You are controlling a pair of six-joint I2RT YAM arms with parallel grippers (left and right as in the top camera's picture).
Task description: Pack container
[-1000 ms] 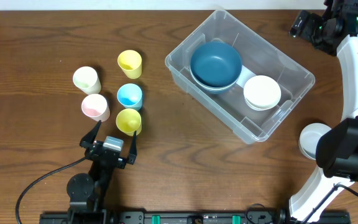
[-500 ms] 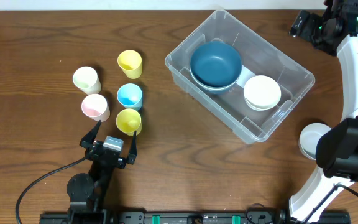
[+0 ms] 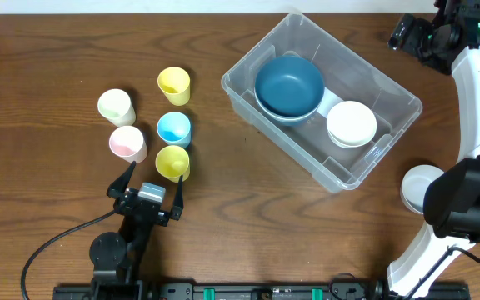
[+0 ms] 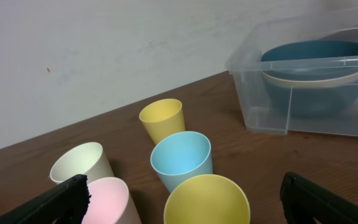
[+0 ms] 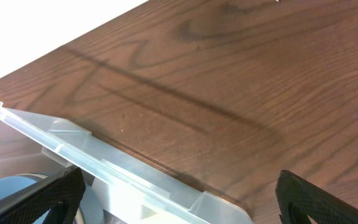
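The clear container (image 3: 390, 87) lies at an angle right of centre. It holds a dark blue bowl (image 3: 288, 83) stacked on a pale bowl, and a white bowl (image 3: 352, 123). My left gripper (image 3: 151, 179) is open and empty, just in front of the nearest yellow cup (image 3: 172, 162). In the left wrist view the open jaws (image 4: 185, 194) flank that yellow cup (image 4: 207, 200), with the container (image 4: 253, 93) far right. My right gripper (image 3: 402, 33) is open and empty beyond the container's far corner. The right wrist view shows its jaws (image 5: 179, 193) above the container rim (image 5: 104, 162).
Other cups stand left of centre: blue (image 3: 173, 127), pink (image 3: 127, 142), cream (image 3: 115, 106) and a second yellow one (image 3: 173, 85). A white bowl (image 3: 419, 185) sits on the table at the right, partly hidden by the right arm. A cable trails at the front left.
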